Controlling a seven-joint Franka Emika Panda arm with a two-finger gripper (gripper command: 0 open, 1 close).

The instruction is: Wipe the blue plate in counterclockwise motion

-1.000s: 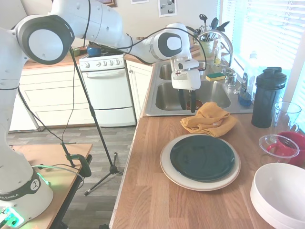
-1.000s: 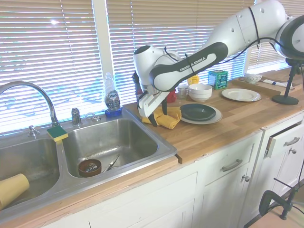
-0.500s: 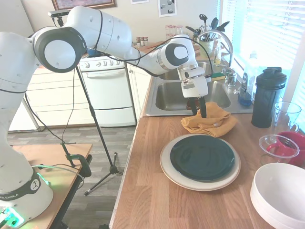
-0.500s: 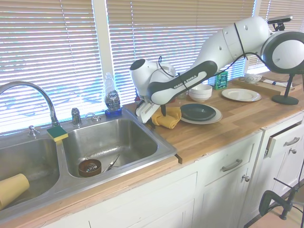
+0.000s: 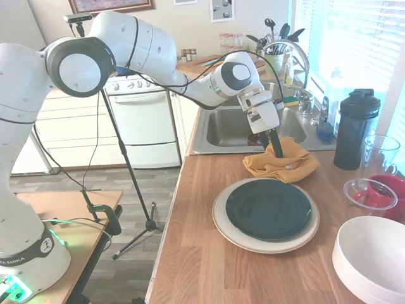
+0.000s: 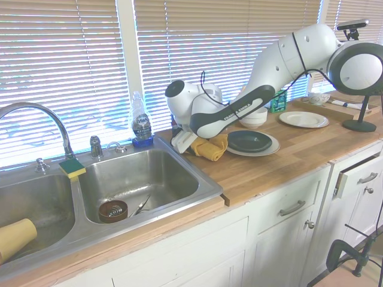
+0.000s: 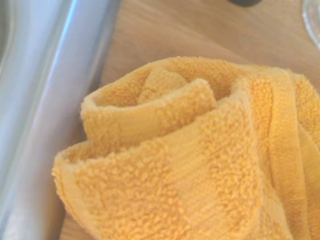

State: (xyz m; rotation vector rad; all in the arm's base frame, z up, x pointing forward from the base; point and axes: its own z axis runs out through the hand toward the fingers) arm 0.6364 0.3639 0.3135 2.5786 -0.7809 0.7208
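The blue plate [image 5: 269, 209] [image 6: 249, 140] is dark teal and glossy, and it rests on a larger cream plate [image 5: 221, 223] on the wooden counter. Just beyond it, toward the sink, lies a crumpled orange-yellow towel [image 5: 286, 166] [image 6: 210, 148] [image 7: 190, 150]. My gripper [image 5: 274, 149] is tilted and pressed down into the top of the towel, a hand's width from the plate's far rim. The towel's folds hide its tip. In the wrist view the towel fills the picture, with the steel sink rim beside it.
The steel sink [image 5: 221, 130] lies right behind the towel. A black shaker bottle [image 5: 354, 130], a clear glass bowl [image 5: 370, 193] and stacked white bowls [image 5: 373, 253] stand to the right of the plates. A dish-soap bottle [image 6: 141, 125] and a sponge [image 6: 72, 167] sit on the sink's ledge.
My gripper has moved from above the counter edge and come down onto the towel. The towel has shifted slightly. The plates have not moved.
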